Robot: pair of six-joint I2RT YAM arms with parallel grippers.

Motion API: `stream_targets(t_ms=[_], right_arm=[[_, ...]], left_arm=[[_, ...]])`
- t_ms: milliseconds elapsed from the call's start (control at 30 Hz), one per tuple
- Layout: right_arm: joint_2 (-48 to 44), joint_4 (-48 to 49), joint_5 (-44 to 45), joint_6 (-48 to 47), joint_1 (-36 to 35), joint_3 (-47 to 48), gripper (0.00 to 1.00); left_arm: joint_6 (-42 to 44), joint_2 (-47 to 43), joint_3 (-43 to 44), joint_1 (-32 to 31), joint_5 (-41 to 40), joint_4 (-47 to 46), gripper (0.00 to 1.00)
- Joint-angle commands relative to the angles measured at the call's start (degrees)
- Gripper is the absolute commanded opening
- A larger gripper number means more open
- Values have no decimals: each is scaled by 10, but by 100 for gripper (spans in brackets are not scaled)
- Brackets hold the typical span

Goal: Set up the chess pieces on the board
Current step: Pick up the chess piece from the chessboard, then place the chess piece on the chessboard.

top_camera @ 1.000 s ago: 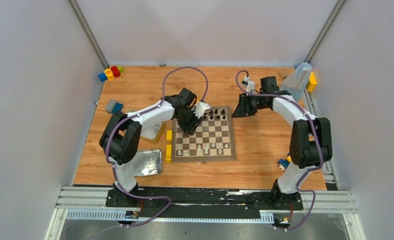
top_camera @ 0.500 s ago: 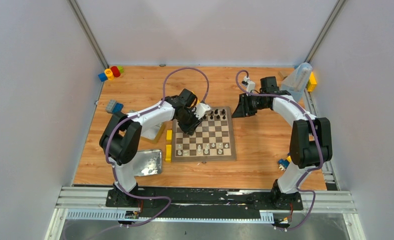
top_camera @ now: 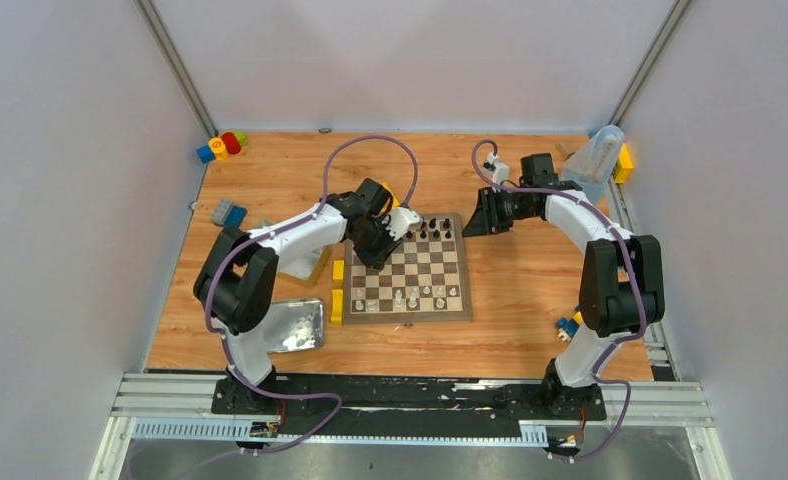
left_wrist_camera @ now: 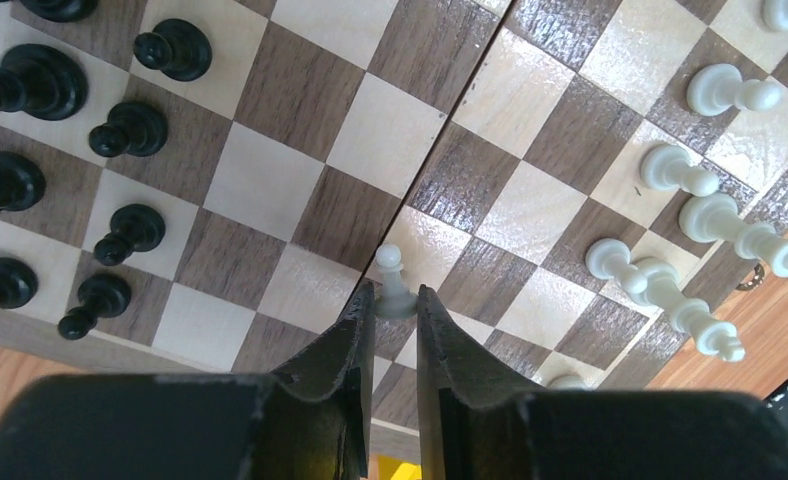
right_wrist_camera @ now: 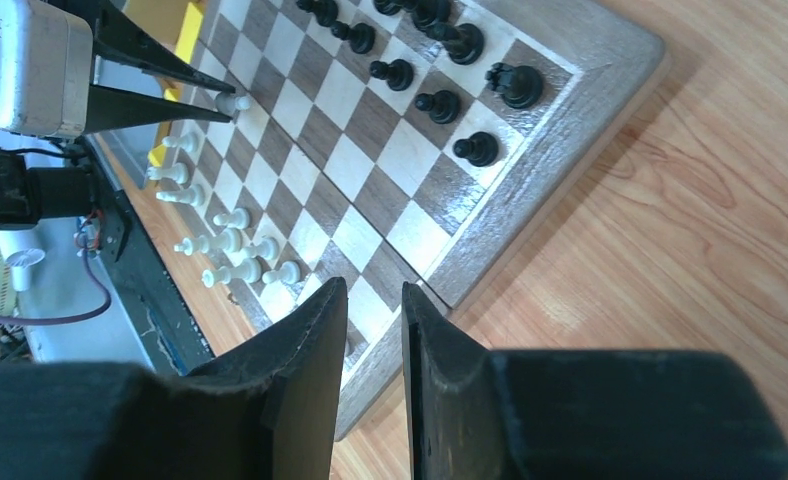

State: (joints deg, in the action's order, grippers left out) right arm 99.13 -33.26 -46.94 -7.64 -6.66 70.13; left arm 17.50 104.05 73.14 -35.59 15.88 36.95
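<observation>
Pawn liable to slip
It is tipped over by the board's centre seam. The left gripper brackets its base with narrow jaws, contact unclear. Such a tip-only pinch could squirt it sideways. The right gripper, slightly parted and empty, hangs off the board's corner.

The wooden table carries the chessboard at its centre, yellow blocks touching the chessboard's left edge, a metal tin front-left, and coloured blocks in the far-left corner.
</observation>
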Motion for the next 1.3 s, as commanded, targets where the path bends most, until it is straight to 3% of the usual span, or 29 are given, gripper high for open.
stream_targets(t_ms=[0,200,400,700,1267], right_arm=[[-29,0,-66,-8,2,13,28],[-20,-18,-190,-12,-3,38,31],[-7,-18,-252,-7,-29,62,36],[5,-19,-258,7,-91,92,45],[37,-40,-269,-7,-142,88,38]], left_arm=[[31,-51,10,-2,4,-2,17],[65,-93,33,-8,69,9,17],[76,-134,41,-36,127,-1,17],[47,-156,62,-62,160,-15,17],[29,-173,56,-64,154,-24,16]])
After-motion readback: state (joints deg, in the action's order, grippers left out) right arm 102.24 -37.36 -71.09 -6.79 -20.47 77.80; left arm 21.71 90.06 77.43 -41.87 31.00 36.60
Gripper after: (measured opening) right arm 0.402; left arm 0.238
